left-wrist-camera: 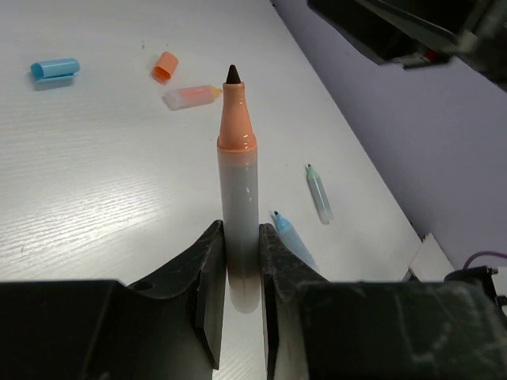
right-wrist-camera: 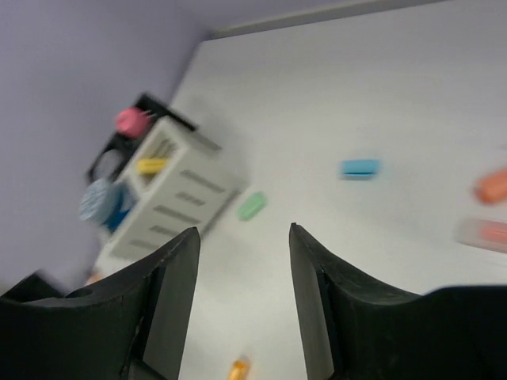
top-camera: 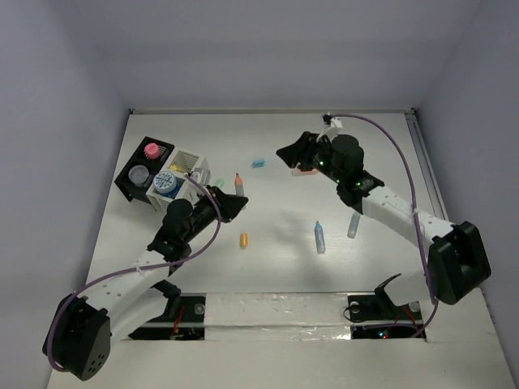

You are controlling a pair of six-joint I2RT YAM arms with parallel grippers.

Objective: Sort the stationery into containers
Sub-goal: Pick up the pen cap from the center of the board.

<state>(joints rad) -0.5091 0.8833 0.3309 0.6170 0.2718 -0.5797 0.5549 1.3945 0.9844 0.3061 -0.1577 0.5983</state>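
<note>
Pale lilac walls stand around a white table (top-camera: 284, 271) on three sides. At the far left of it stands the black tray (top-camera: 130, 190), and the white box (right-wrist-camera: 186, 198) touches its right side. In the tray are a pink piece (top-camera: 152, 150) and a tub with grey lid (top-camera: 139, 174), and in the white box is a tub with blue lid (top-camera: 165, 183).

The left fingers (left-wrist-camera: 210, 273) are pressed narrow on a marker (left-wrist-camera: 238, 198) with grey body and orange neck. Its dark tip is bare and points away from the wrist, and it is near the white box. The right fingers (right-wrist-camera: 176, 277) hang over the far middle of the table, somewhat apart, with nothing between them.

Loose on the table lie a blue cap (top-camera: 259, 163), a green cap (right-wrist-camera: 252, 206) near the box, a small orange piece (top-camera: 243, 240), a blue stick (top-camera: 319, 237) and a pale green stick (top-camera: 353, 225). An orange cap (left-wrist-camera: 165, 66) lies just beside a pale stick with orange end (left-wrist-camera: 190, 96).
</note>
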